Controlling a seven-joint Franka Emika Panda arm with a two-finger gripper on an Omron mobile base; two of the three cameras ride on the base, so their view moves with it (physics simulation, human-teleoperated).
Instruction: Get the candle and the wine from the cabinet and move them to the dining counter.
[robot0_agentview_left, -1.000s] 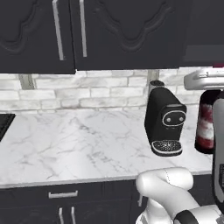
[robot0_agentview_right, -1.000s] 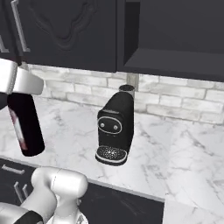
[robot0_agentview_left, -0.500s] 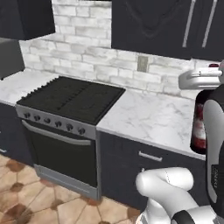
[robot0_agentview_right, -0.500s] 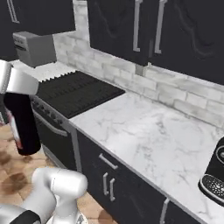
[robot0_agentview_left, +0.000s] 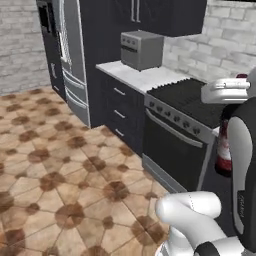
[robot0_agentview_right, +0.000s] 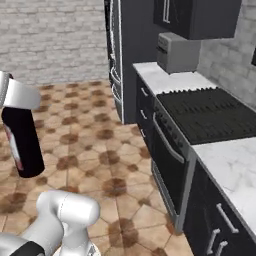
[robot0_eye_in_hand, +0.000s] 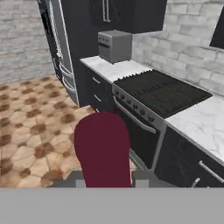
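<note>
Close against the hand at six o'clock in the hand view, the wine (robot0_eye_in_hand: 103, 151) stood upright with the fingers (robot0_eye_in_hand: 142, 178) clamped on it, presumably so it could ride steadily past the stove (robot0_eye_in_hand: 159, 94) toward the dining counter.

The base has turned, shifting every view. The coffee machine is gone from view. Beyond the end effector (robot0_agentview_right: 20, 102) now lie a stove (robot0_agentview_right: 210, 112), toaster (robot0_agentview_right: 176, 51), fridge (robot0_agentview_left: 70, 55) and tiled floor (robot0_agentview_right: 75, 125).
</note>
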